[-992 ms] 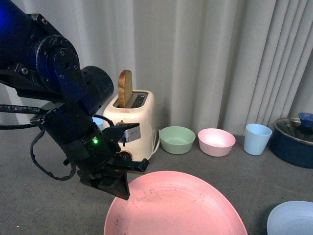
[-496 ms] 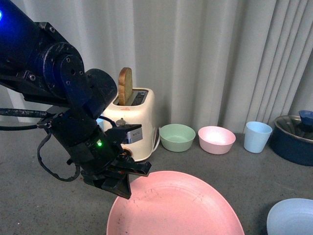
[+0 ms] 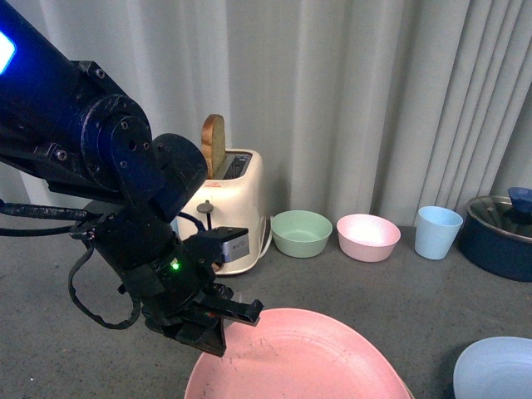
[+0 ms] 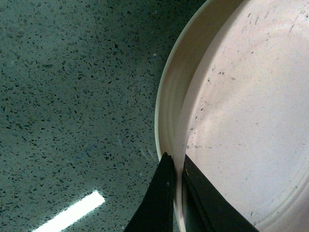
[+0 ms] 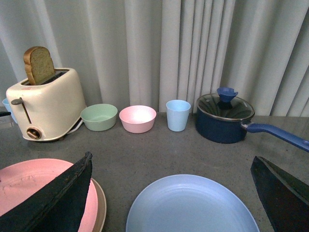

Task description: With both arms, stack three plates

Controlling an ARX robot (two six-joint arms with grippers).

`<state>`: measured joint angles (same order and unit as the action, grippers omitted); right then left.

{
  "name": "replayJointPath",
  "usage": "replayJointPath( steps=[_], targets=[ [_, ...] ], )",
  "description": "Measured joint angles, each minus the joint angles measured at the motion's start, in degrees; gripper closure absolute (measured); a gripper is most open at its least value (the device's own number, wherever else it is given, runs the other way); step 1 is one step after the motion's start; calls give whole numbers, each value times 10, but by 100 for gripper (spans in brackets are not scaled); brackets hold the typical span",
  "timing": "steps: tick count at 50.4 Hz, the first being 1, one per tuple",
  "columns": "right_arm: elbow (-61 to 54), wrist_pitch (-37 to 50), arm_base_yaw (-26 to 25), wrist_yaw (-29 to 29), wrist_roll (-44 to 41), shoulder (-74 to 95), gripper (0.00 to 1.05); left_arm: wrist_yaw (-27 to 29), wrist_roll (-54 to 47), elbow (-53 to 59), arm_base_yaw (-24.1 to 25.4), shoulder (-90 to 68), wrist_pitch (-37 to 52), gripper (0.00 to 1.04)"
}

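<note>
My left gripper (image 3: 218, 332) is shut on the left rim of the pink plate (image 3: 299, 357), which sits low at the front centre. In the left wrist view the jaws pinch the pink plate's rim (image 4: 177, 145), and the cream-beige plate's rim (image 4: 169, 96) shows just beneath it. The right wrist view shows the pink plate (image 5: 34, 186) lying over the cream-beige plate (image 5: 100, 208). The light blue plate (image 3: 499, 370) lies on the table at the front right, also in the right wrist view (image 5: 193, 205). My right gripper (image 5: 174, 203) is open above it.
A cream toaster (image 3: 229, 208) with a bread slice stands at the back, with a green bowl (image 3: 301, 235), a pink bowl (image 3: 367, 239), a light blue cup (image 3: 437, 234) and a dark blue lidded pot (image 3: 501, 237) in a row to its right. Grey curtains hang behind.
My left gripper has moved down and slightly right with the pink plate, which now sits lower over the cream-beige plate.
</note>
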<state>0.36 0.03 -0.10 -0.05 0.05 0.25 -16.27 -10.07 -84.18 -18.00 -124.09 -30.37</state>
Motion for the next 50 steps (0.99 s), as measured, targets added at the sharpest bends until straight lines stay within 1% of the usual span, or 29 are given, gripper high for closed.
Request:
replayJointPath(
  steps=[10,15,19,23,25,28,30,33,40,42,45,47,50],
  targets=[
    [0,0,0,0,0,0,7,7,3,5,-6,0,7,100],
    [0,0,0,0,0,0,7,7,9,4,-6,0,10,85],
    [0,0,0,0,0,0,7,7,13,4,-4,0,14,67],
    [0,0,0,0,0,0,7,6,15,4,-1,2,15,56],
    [0,0,0,0,0,0,7,6,15,4,2,4,15,49],
    [0,0,0,0,0,0,7,5,15,4,5,9,15,42],
    [0,0,0,0,0,0,7,1,15,4,10,16,16,35],
    [0,0,0,0,0,0,7,-4,15,4,15,25,20,28],
    [0,0,0,0,0,0,7,-4,9,25,33,79,68,7],
    [0,0,0,0,0,0,7,-1,4,35,38,99,85,5],
    [0,0,0,0,0,0,7,12,-5,59,45,137,113,8],
    [0,0,0,0,0,0,7,28,-16,80,49,169,137,7],
    [0,0,0,0,0,0,7,35,-28,111,53,212,163,7]
  ],
)
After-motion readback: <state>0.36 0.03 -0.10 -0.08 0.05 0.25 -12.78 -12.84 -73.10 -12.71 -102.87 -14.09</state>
